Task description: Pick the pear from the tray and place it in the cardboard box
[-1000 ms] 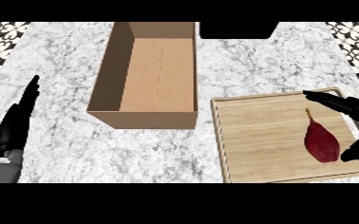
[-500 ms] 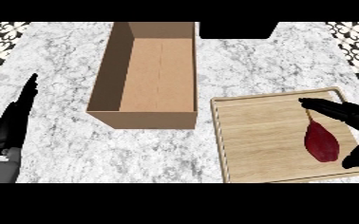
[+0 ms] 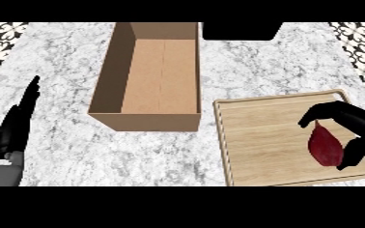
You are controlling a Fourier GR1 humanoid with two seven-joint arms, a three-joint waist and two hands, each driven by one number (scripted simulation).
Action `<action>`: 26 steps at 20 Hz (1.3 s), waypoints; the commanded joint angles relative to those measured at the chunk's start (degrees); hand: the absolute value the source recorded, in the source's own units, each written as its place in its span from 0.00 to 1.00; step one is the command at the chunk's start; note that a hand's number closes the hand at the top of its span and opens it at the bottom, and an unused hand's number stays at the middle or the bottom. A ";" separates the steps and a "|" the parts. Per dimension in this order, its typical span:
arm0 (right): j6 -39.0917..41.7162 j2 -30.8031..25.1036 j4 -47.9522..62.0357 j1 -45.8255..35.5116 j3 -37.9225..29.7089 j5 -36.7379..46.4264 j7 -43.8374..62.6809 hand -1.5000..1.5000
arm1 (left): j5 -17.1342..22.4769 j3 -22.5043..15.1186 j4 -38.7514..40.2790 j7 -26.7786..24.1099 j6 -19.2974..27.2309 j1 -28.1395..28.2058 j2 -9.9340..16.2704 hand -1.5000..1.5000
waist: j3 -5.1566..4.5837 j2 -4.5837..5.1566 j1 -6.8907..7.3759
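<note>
The pear (image 3: pixel 326 147) is dark red and teardrop-shaped, lying on the wooden tray (image 3: pixel 264 140) at near right. The right hand (image 3: pixel 341 125) curls around it. The left hand (image 3: pixel 20 121) rests straight-fingered at left.

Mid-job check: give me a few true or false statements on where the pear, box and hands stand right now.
1. The pear lies on the wooden tray. True.
2. The cardboard box already holds the pear. False: nothing shows inside it.
3. The right hand has its fingers curled round the pear. True.
4. The left hand is over the box. False: it rests open at the view's left edge.
5. The tray sits left of the box. False: it sits to its right.
</note>
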 commanded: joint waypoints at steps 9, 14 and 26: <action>-9.00 4.12 -2.54 0.05 -11.18 -2.81 1.94 1.00 | -1.83 0.97 -0.36 1.17 -0.95 -0.37 -0.86 0.50 | 0.54 0.13 -0.30; -10.86 7.75 5.97 -21.54 -2.69 11.20 8.79 1.00 | -1.46 -0.95 -0.85 2.17 -3.14 -5.00 -1.39 0.50 | 0.64 1.67 4.97; -14.81 15.03 21.82 -43.01 -10.01 8.95 -3.67 1.00 | -2.70 -0.08 1.42 0.23 -2.09 -4.45 -2.11 0.50 | 0.65 1.44 3.92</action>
